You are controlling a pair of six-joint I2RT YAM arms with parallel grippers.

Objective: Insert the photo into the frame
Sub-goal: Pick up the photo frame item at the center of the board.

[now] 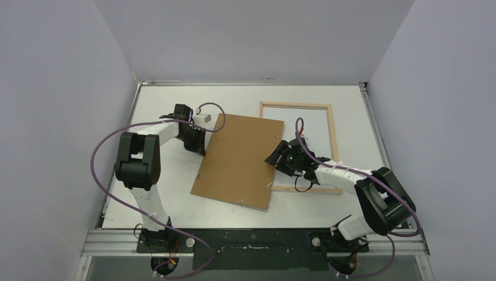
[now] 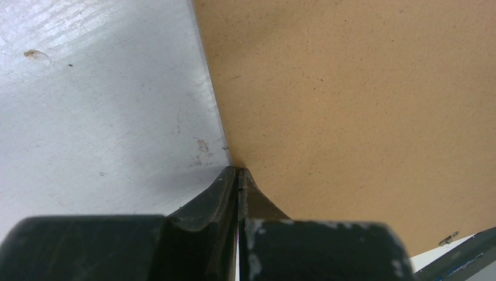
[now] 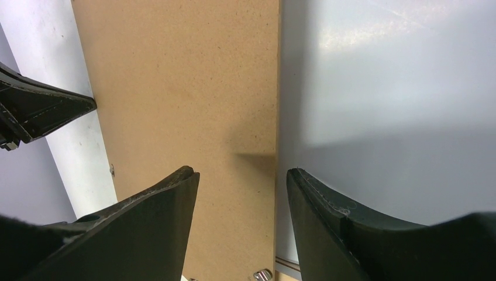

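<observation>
Left gripper (image 2: 238, 170) closed, right gripper (image 3: 241, 171) parted astride the backing panel's (image 1: 240, 158) edge; the frame (image 1: 295, 105) looks light, rigid, best gripped by a bar.

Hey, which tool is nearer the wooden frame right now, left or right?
Right. The right tool hangs open where the brown board's edge overlaps the frame; the left tool sits shut at the board's opposite edge, away from the frame.

Frame (image 1: 296, 105): thin pale-wood rectangle, narrow bars, lying flat, upper right of centre in the top view, long sides up-down; lower left corner hidden. Interior pale white; cannot tell if photo
</observation>
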